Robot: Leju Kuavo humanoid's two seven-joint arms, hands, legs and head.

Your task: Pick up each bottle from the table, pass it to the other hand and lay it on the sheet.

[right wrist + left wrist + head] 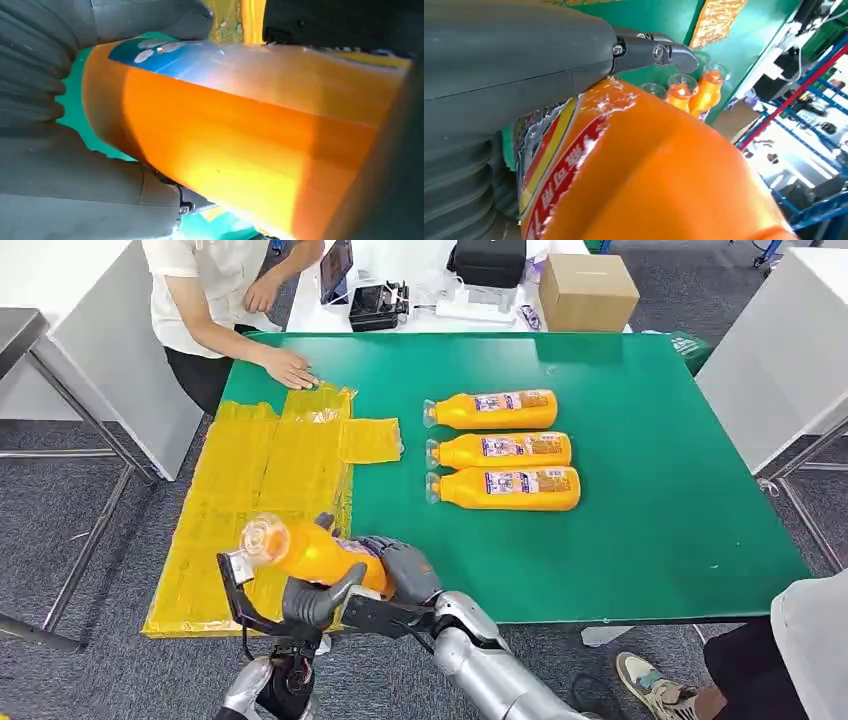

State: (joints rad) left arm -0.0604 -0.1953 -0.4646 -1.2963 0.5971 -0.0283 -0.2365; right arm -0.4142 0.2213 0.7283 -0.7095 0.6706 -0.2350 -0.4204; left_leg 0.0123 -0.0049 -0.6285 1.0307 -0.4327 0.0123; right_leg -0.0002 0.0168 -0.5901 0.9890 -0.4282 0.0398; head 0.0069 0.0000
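Observation:
An orange juice bottle hangs over the near edge of the table, cap toward the yellow sheet. My right hand wraps its base end. My left hand is open beside it, nearer the neck. In the left wrist view the bottle lies under my left hand. The right wrist view has my right hand curled round the bottle. Three more bottles lie side by side on the green table, also seen as bottles from the left wrist.
A person's hand rests on the sheet's far corner. Behind the table stand a cardboard box and electronics. Another person sits at the near right corner. Metal table legs stand on both sides.

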